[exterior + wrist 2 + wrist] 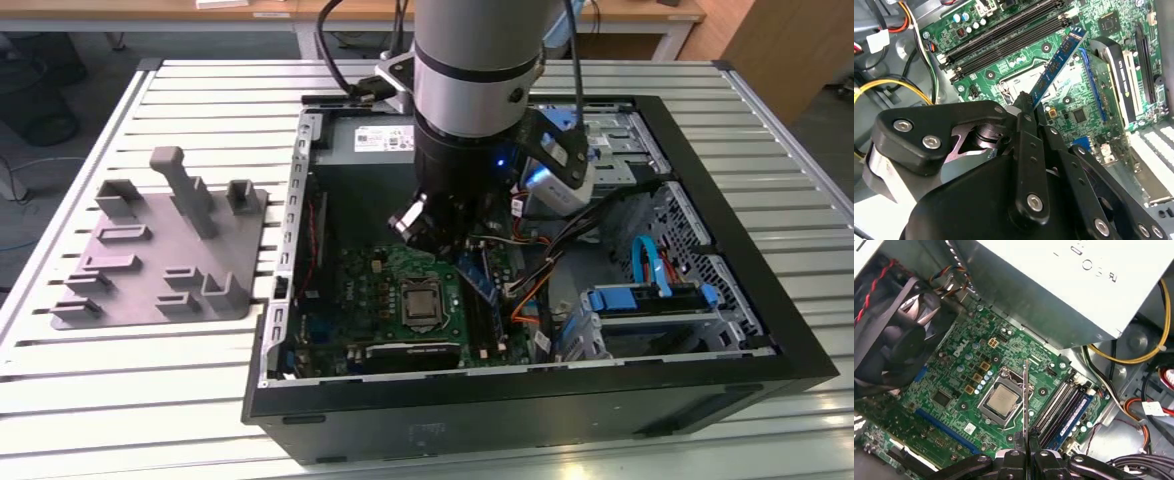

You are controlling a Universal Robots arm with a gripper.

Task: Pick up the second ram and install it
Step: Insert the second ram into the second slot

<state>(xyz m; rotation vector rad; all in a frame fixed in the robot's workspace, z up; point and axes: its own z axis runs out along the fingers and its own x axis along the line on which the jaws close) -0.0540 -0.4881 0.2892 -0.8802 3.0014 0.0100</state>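
We see the arm [467,100] reaching down into the open computer case [747,260], which stands on the slatted surface [200,90]. The end effector [430,230] hangs low inside the case, over the green motherboard [400,290]. A grey fixture [174,260] with upright posts lies on the surface just beside the case, on the exterior view's left, well apart from the end effector.

In both wrist views we find the end effector clamped on the second ram [1060,60]. In the second wrist view its black fingers [1026,132] pinch one end of the blue-green strip, and the rest of the strip juts out beyond the fingertips, free of any contact we can make out. In the first wrist view the strip shows edge-on as a thin line [1026,400] rising from between the fingertips.

From that view the second ram sits over the motherboard between the processor socket [1001,402] and the bank of memory slots [1064,405], running at a clear angle to the slots. It is held clear of the board and not seated in a slot. A black fan [899,340] sits off to one side of the board.
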